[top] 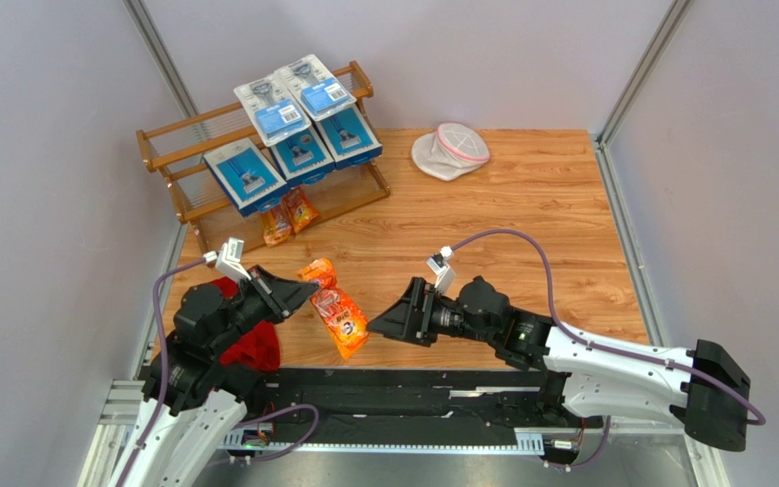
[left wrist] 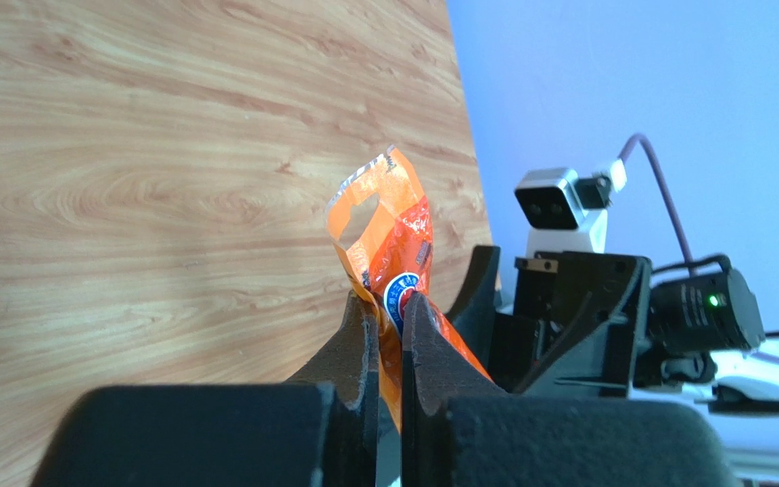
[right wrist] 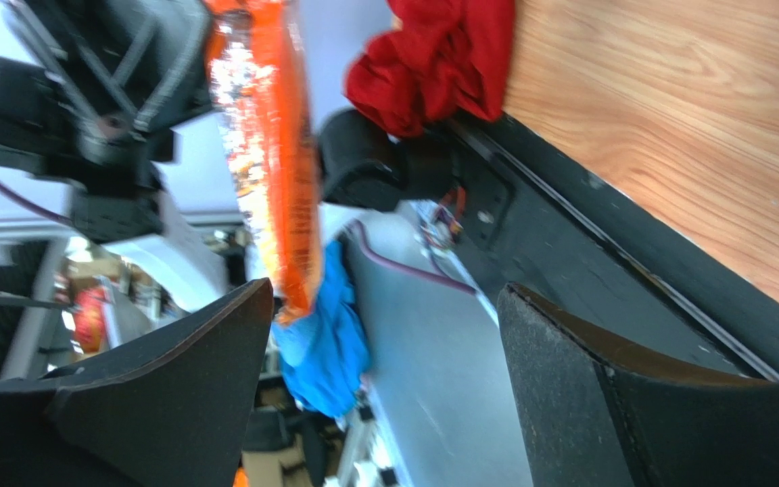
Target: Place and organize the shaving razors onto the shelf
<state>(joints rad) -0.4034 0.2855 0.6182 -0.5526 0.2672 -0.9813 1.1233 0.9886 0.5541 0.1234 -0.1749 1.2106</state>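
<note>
My left gripper (top: 305, 290) is shut on a narrow orange bag (top: 340, 322) and holds it above the table; in the left wrist view the fingers (left wrist: 363, 340) pinch the bag (left wrist: 388, 218) near one end. My right gripper (top: 375, 323) is open and empty, just right of the bag's lower end; in the right wrist view the bag (right wrist: 267, 152) hangs ahead of the wide-open jaws (right wrist: 383, 335). The wooden shelf (top: 160, 137) at the back left carries three blue boxes (top: 302, 152) on its middle tier and two blister packs (top: 274, 110) on its top tier. Two more orange bags (top: 288, 215) lean at its lower tier.
A red cloth (top: 253, 345) lies under the left arm at the near-left edge and shows in the right wrist view (right wrist: 439, 56). A round white pouch with pink trim (top: 451, 149) lies at the back centre. Grey walls close in both sides.
</note>
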